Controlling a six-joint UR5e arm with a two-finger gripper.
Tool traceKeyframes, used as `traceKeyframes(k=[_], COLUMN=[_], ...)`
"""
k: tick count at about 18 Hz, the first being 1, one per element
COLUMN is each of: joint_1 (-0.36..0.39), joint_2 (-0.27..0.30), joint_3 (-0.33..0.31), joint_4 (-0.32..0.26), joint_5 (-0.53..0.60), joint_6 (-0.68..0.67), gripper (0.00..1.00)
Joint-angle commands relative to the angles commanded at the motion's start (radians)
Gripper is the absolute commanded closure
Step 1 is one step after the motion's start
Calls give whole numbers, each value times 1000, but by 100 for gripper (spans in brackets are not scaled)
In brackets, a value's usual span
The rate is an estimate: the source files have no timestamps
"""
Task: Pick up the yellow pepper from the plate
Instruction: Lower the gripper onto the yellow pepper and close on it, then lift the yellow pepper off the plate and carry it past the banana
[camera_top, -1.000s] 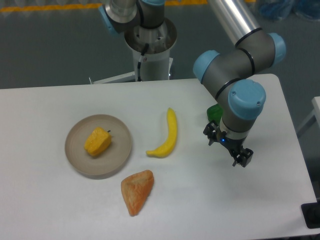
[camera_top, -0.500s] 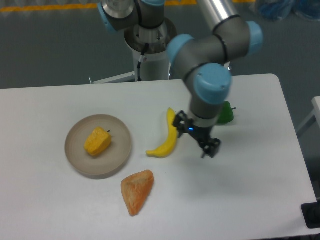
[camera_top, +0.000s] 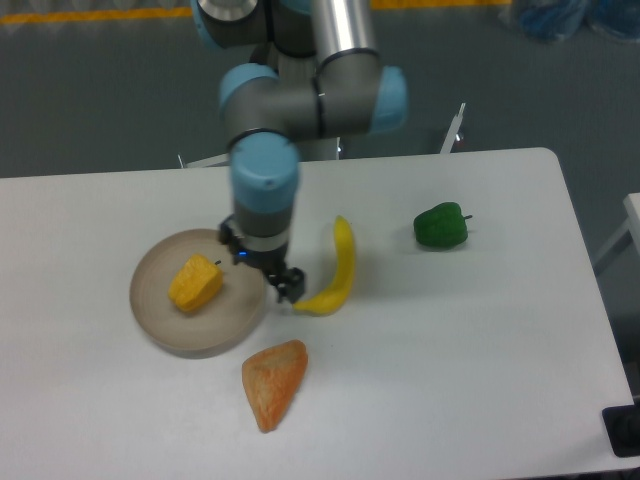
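The yellow pepper (camera_top: 195, 283), a chunky yellow-orange lump with a thin dark stem, lies on the round grey-beige plate (camera_top: 170, 330) at the left of the table. My gripper (camera_top: 258, 265) hangs over the plate's right rim, just right of the pepper and not touching it. Its fingers look spread and hold nothing.
A yellow banana (camera_top: 337, 270) lies just right of the gripper. An orange-red wedge (camera_top: 273, 382) lies in front of the plate. A green pepper (camera_top: 441, 226) sits at the right. The arm's base stands behind the table.
The arm has swung left across the table, from the right side past the banana to the plate's right rim. The green pepper is now uncovered. No object has moved.
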Motion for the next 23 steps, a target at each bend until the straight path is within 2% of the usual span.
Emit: traceKeyframes(k=[6,15,16,17,18,20,23], joint_1=[-83,-92,-91,-91,-91,-80,-39], joint_2=[-45,-68,-71,-71,-69,-58,-34], joint_3=[-11,-46,-38,-35,-31,-17,0], joint_4=[2,11,12,9,9,9,6], joint_5=[3,8,8,8,8,2,0], joint_6=[-91,-91,-91,-95,-97,-92,-89], gripper=[0,0,12,34,64,100,100])
